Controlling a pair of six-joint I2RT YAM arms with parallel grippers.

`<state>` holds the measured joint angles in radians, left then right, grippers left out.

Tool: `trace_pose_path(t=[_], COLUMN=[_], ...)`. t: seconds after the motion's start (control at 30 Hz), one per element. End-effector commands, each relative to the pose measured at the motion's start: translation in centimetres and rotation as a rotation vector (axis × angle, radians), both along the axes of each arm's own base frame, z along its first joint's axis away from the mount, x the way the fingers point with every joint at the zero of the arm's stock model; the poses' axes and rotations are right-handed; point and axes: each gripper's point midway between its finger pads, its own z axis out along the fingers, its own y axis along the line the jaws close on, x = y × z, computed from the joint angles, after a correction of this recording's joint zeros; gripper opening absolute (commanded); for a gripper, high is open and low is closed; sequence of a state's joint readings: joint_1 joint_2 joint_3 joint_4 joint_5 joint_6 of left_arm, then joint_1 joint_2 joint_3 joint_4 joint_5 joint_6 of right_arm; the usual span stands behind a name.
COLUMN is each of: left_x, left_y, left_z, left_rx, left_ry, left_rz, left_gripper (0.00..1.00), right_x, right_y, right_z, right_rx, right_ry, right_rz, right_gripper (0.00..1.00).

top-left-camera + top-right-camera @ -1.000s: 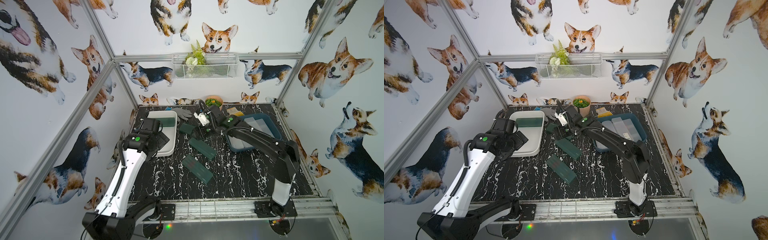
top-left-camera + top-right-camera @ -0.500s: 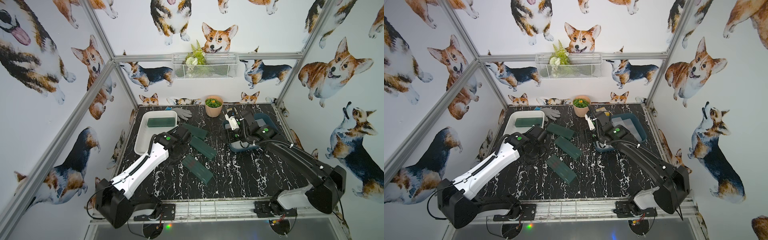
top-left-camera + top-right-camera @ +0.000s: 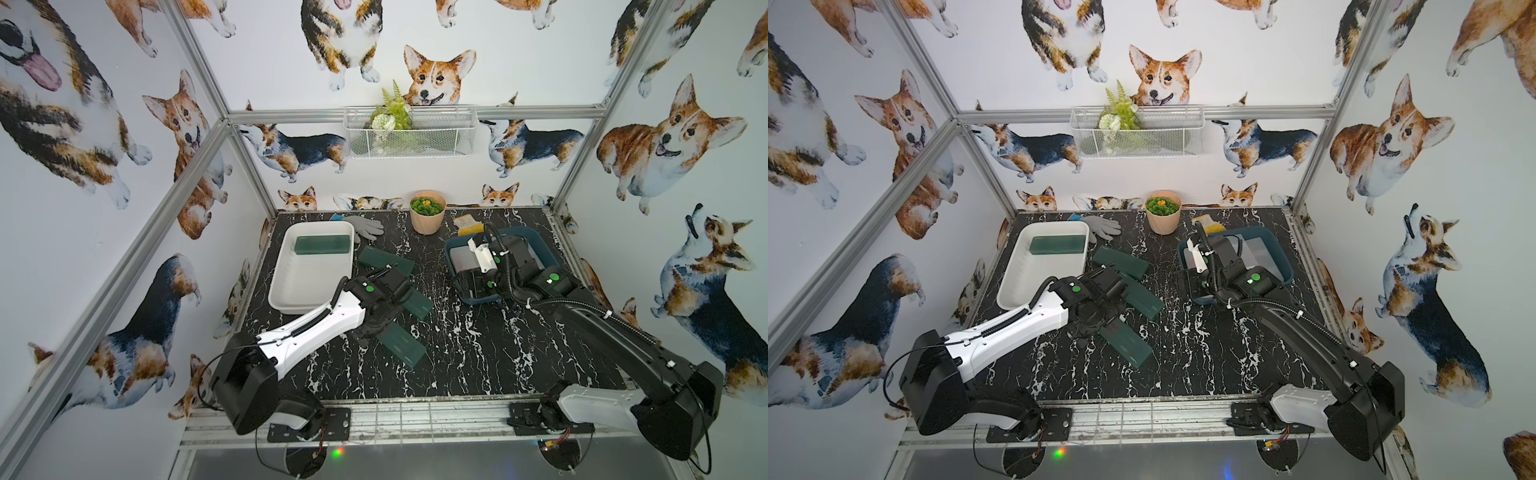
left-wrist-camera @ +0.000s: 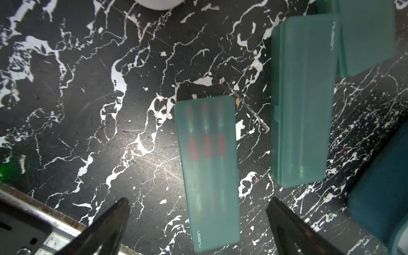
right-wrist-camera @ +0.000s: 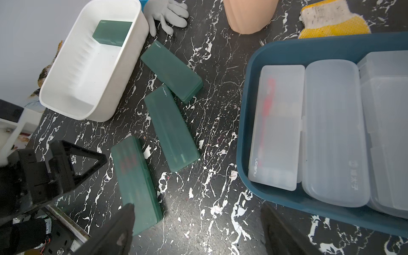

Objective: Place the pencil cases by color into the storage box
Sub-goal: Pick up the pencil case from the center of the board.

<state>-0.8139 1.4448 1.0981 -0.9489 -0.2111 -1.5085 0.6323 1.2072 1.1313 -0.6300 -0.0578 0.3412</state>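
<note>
Left claw (image 4: pixel 198 202) spread, empty, over a green pencil case (image 4: pixel 209 154) on the counter (image 4: pixel 88 110); right claw (image 5: pixel 197 208) spread, empty, beside the teal storage box (image 5: pixel 244 132)

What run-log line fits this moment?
left hand: open | right hand: open | white tub: one green case | blue tub: clear cases | table: three green cases

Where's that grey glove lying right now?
In both top views the grey glove lies near the table's back edge, between the white tub and the tan plant pot.
</note>
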Motion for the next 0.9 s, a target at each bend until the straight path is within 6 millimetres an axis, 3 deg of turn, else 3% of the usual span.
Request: trace_pose_path(t=[0.0,0.4,0.53,0.87], left_x=[0.4,0.2,-0.3,0.0], left_y=[-0.5,-2.8,-3.1,-3.4], left_z=[-0.5,-3.8,-5.4,-7.2], left_rx=[0.015,-0.015,-0.023,-0.010], left_ry=[-0.019,0.017,0.047,0.061], left_rz=[-0.036,-0.092,-0.078,-0.065], left_gripper=[1.00,1.00,1.00,1.00], right_x=[0.0,0.2,0.4,0.8], right_y=[0.0,-0.2,0.0,0.4], right_z=[0.3,0.9,1.3,1.7], right_rx=[0.012,0.067,0.072,0.079], right_ry=[-0.005,-0.006,-0.010,-0.018], right_rz=[0.003,-0.002,0.005,0.018], right_gripper=[0.90,0.91,0.92,0.92])
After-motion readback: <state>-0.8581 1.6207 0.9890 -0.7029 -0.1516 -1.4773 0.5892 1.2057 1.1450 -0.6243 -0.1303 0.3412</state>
